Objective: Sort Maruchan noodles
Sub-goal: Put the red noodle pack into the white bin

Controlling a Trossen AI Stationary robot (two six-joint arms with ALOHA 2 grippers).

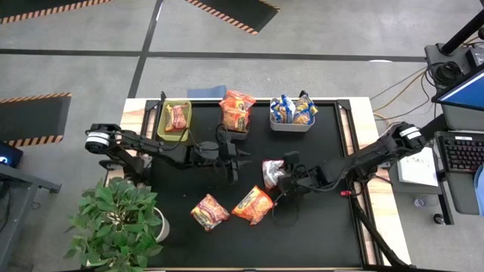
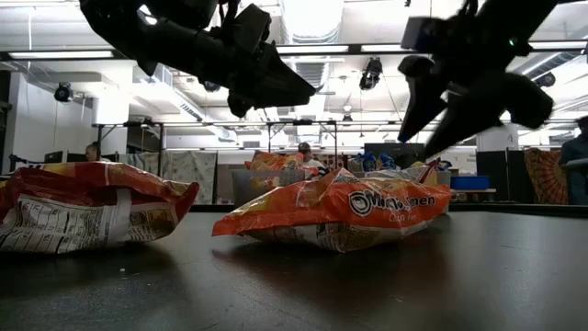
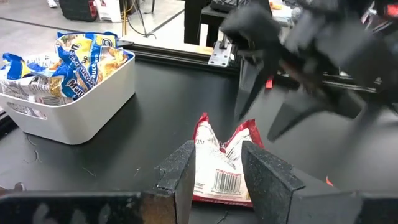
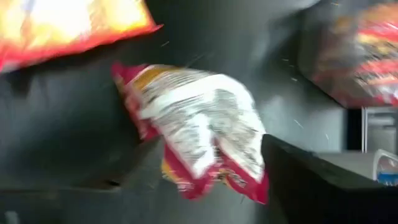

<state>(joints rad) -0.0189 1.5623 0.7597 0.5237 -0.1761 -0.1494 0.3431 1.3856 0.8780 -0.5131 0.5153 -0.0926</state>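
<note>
Directly beneath right gripper [image 1: 281, 180], on black mat [image 1: 318, 219]: one white-and-red packet [image 1: 268, 169], lying crumpled, barcode side toward the left wrist camera. Fingers spread wide just above it, gripping nothing. Facing it from the other side, close by: left gripper [image 1: 233, 163], partly open and empty, with the same packet seen through the gap between its fingers [image 3: 180, 174].

Nearer the front edge than both grippers: two orange packets loose on the mat, one [image 1: 209, 211] below the left gripper and one [image 1: 252, 204] between the two grippers, just beside each other. Both clear of the mat's front edge. Open mat to either side of them and behind the right gripper.

Beyond the grippers, along the far edge, three bins in a row:
- green bin [image 1: 162, 121], farthest from the right gripper, with one white-and-red packet inside
- dark mesh bin [image 1: 236, 133], straight beyond the left gripper, with orange packets piled above its rim, at least two, exact count unclear
- white bin [image 1: 275, 124], beyond the right gripper, with several blue-and-yellow packets [image 1: 295, 110], exact count unclear

Bare mat between bins and grippers. Off the mat's near left corner, in front of the left arm: one potted plant [image 1: 117, 223].
</note>
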